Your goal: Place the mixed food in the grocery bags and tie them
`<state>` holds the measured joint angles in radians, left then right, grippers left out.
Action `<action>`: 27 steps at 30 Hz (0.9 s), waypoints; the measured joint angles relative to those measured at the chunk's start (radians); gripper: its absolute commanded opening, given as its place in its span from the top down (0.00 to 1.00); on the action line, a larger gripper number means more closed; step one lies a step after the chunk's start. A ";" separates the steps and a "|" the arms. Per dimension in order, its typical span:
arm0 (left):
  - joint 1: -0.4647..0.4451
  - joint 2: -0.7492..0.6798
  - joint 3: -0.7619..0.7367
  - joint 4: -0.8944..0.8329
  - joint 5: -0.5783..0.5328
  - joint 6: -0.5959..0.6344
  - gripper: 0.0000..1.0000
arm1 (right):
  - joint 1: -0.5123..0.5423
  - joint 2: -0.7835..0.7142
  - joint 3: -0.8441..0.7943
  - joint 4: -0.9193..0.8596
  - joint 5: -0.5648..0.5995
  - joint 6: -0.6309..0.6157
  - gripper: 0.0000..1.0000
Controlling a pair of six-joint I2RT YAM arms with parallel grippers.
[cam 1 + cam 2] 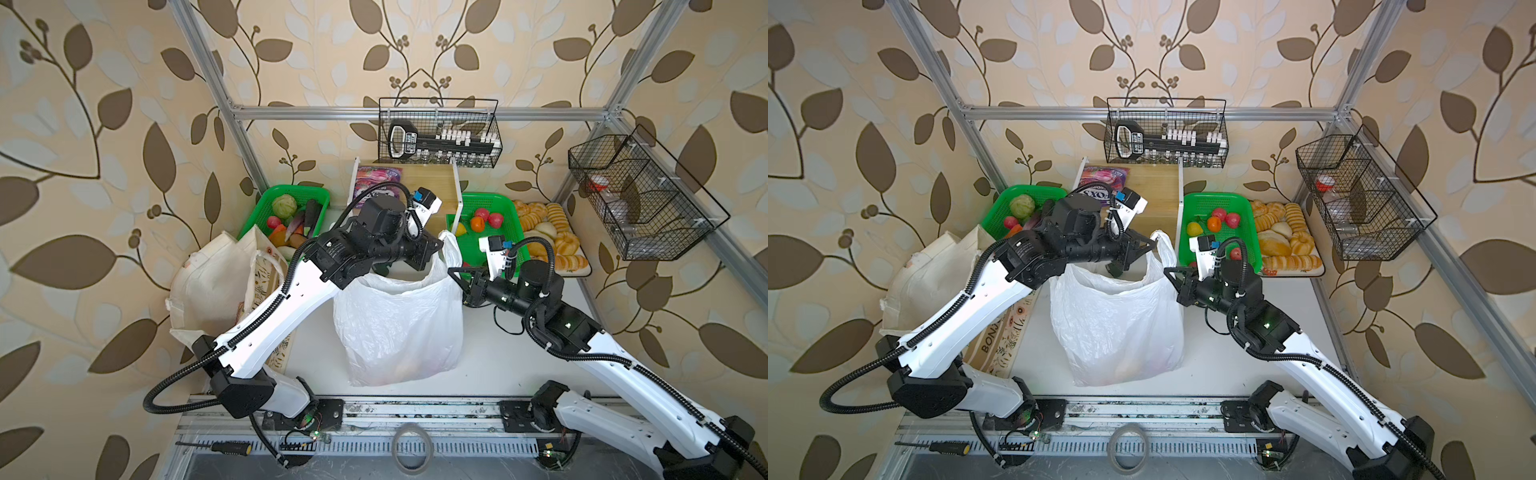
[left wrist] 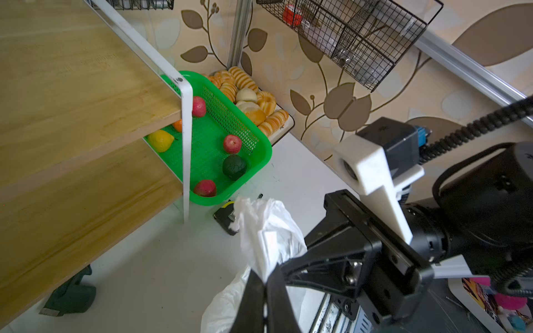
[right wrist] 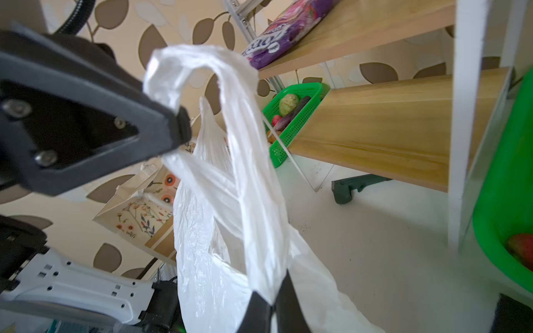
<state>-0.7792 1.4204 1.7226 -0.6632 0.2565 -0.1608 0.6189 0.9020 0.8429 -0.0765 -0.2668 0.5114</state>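
Gripping the white plastic bag are left end effector, right end effector; tote reads "BONJ".

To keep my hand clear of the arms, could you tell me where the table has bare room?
Bare table lies right of the bag, in front of the bread tray, beside the right arm. The shelf top's right half is bare too. Crowded: the left side, with tote, left arm and basket.
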 measured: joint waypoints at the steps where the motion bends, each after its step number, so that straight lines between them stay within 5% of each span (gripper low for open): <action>1: 0.000 -0.017 -0.018 0.010 0.000 0.006 1.00 | -0.004 -0.001 0.000 0.003 -0.043 -0.026 0.68; 8: 0.000 -0.122 -0.109 0.039 0.010 0.081 1.00 | -0.125 0.040 0.029 -0.008 -0.357 -0.183 0.31; 14: 0.000 -0.222 -0.198 0.106 0.024 0.151 1.00 | -0.231 0.132 0.107 -0.018 -0.575 -0.256 0.26; 27: 0.000 -0.270 -0.269 0.210 0.094 0.264 1.00 | -0.174 0.373 0.307 -0.048 -0.819 -0.418 0.21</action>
<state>-0.7792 1.1500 1.4532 -0.4534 0.3504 0.1028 0.4446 1.2751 1.1503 -0.1242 -1.0863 0.0937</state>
